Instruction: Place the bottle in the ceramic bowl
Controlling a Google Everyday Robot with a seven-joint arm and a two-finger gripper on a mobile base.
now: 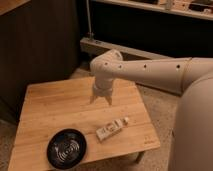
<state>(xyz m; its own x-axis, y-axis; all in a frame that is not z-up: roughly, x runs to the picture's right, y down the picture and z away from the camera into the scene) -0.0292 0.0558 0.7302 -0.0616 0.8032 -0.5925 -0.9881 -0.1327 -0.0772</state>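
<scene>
Over the wooden table (50, 107), the gripper (101, 101) is hovering, fingers spread and empty. The bottle (110, 129) is lying beyond its tips, camera-side. It is probably light and rigid, best pinched across its squarish body.

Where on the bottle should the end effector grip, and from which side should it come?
Grip the bottle across its squarish body, coming straight down from above: it lies flat on the table, cap toward the right, with its long sides exposed. The end effector hangs open above the table beyond it.
</scene>
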